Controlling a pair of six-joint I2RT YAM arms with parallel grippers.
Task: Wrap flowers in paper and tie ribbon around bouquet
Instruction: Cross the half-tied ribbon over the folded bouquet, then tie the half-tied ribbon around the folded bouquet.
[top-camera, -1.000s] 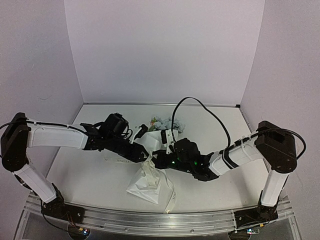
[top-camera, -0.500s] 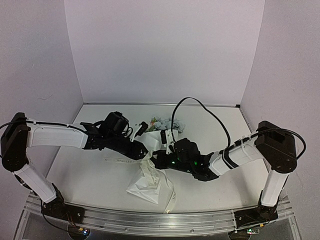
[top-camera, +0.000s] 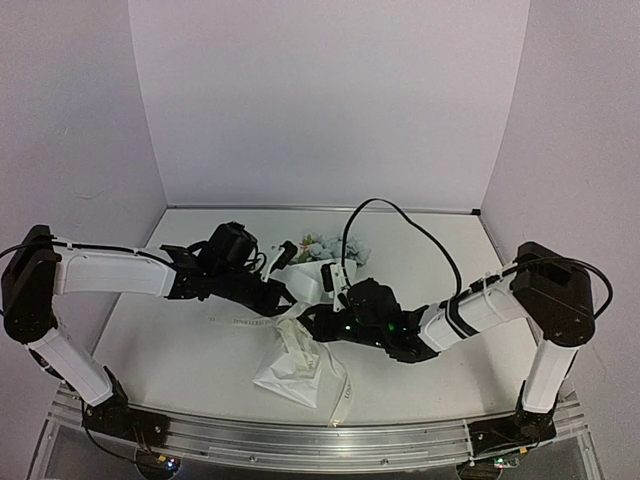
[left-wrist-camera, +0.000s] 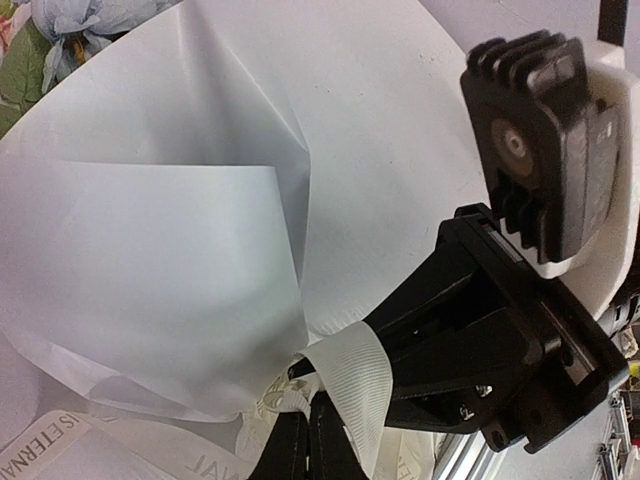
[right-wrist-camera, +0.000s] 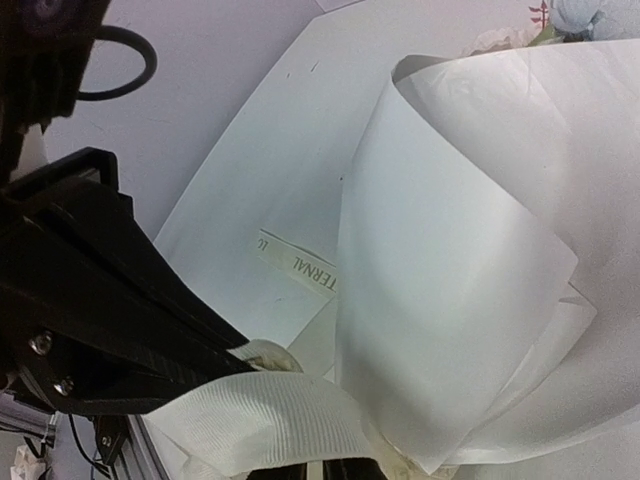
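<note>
Bouquet (top-camera: 292, 370) is laid mid-table (top-camera: 170, 350), flowers (top-camera: 322, 246) pointed toward back wall (top-camera: 320, 100), paper (left-wrist-camera: 150, 250) rolled round stems. Ribbon (right-wrist-camera: 275, 415) is gathered at waist. Left gripper (right-wrist-camera: 246, 358) is clamped together on ribbon; right gripper (top-camera: 312, 322) sits just beside it, its jaws also closed on ribbon. Tying is judged in hand: ribbon to be kept taut and level — thin sheet is easily creased. Table is white, smooth, walled on three sides — arms are crowded at centre.

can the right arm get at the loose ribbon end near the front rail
Probably yes: the ribbon end lies bare on the table, close to the right gripper, with nothing over it.
</note>
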